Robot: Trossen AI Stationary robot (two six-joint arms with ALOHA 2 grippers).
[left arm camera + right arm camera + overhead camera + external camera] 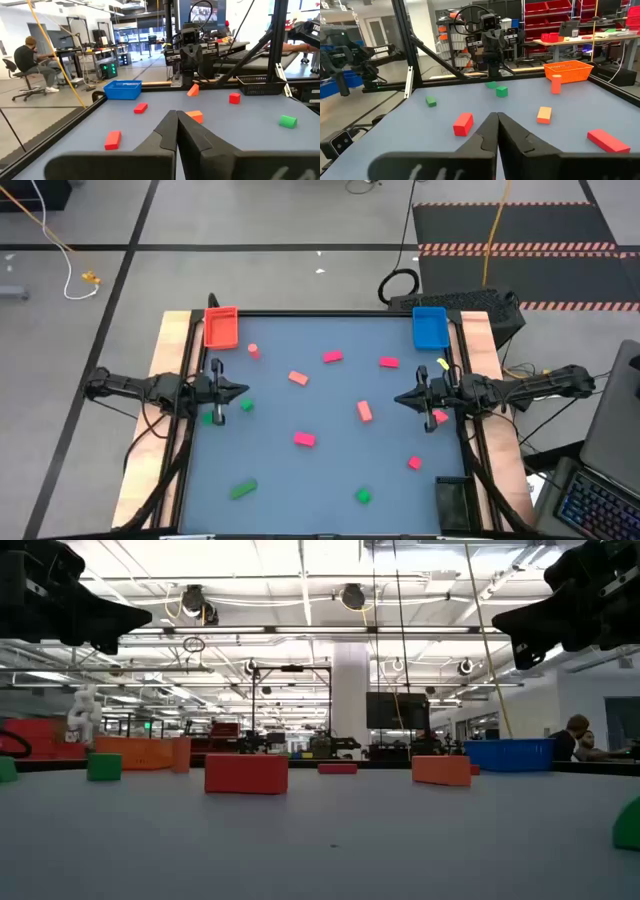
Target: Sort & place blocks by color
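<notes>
Both arms hover empty with jaws closed; green block [246,406] lies just inward of left gripper [243,390], likeliest first pick, no long axis.

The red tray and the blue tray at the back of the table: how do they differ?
The red tray sits at the table's back left corner, nearer the left arm; the blue tray sits at the back right corner, nearer the right arm. The red tray lies slightly turned; the blue tray lies square to the edge. A pale red block lies close by the red tray. Both look empty and alike in size.
</notes>
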